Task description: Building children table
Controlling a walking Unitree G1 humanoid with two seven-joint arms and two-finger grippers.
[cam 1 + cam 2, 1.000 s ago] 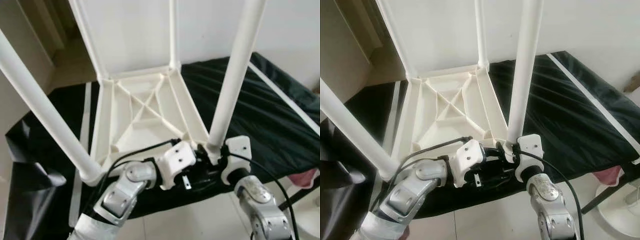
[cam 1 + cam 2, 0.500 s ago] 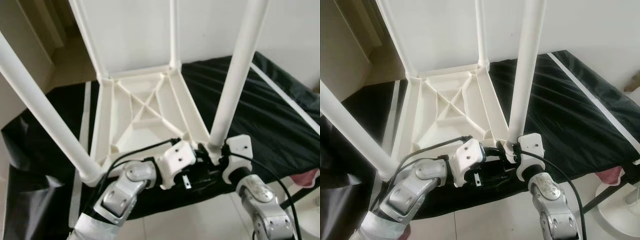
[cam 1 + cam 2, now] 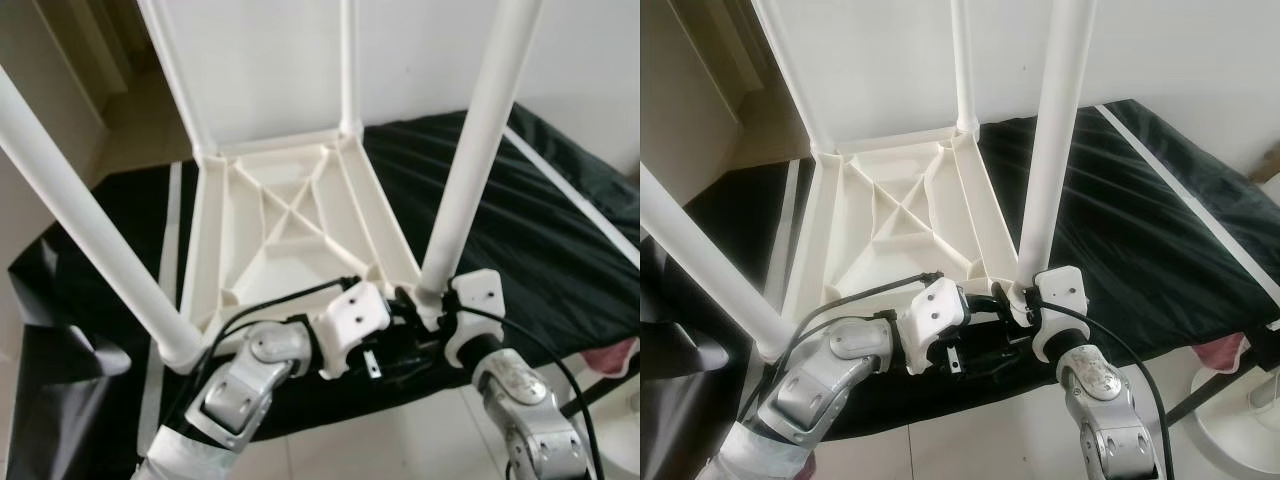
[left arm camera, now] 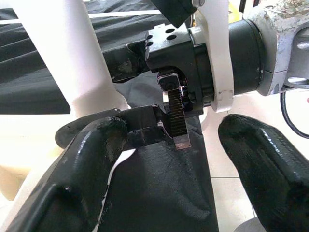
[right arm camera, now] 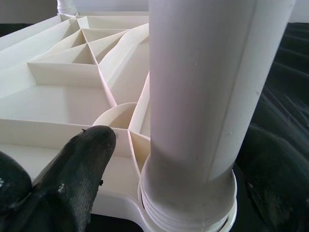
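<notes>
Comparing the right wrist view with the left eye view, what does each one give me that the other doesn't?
Right wrist view: a close look at the ridged ring at the foot of the near right leg, at a corner of the tabletop. Left eye view: the whole upturned tabletop on the black sheet, the other legs, the left gripper open, and the right gripper at the leg's base. Both: that leg and the tabletop's ribbed underside.

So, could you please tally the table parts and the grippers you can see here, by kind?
White table legs standing in the top: 4 (near right, near left, far right, far left)
White tabletop, upside down: 1
Grippers: 2 (left gripper, right gripper)
Total: 7
</notes>
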